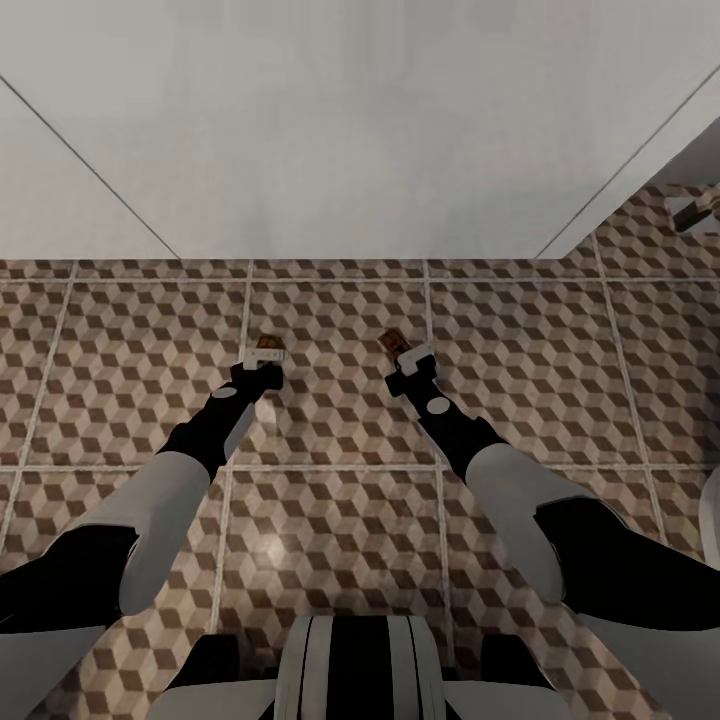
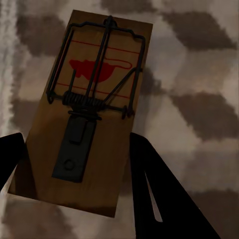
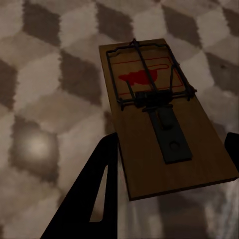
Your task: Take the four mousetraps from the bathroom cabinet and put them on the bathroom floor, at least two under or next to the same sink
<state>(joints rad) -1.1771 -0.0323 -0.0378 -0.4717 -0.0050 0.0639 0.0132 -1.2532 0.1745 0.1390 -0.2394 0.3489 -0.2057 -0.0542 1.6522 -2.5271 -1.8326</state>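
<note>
Seen from the head: left gripper (image 1: 262, 362) and right gripper (image 1: 405, 362) low over the tiled floor (image 1: 330, 480), a mousetrap (image 1: 268, 345) at 12 o'clock of each, just short of the white sink front (image 1: 350, 130). Left wrist: trap board (image 2: 82, 117) clamped between dark fingers (image 2: 164, 194). Right wrist: second trap (image 3: 164, 129) likewise pinched; best lowered flat before release, near the sink.

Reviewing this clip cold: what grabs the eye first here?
Both arms reach forward over the cube-patterned floor, each gripper shut on a mousetrap: the left gripper on the left mousetrap, the right gripper on the right mousetrap. A plain white sink spans the head view's top, just ahead of them.
</note>
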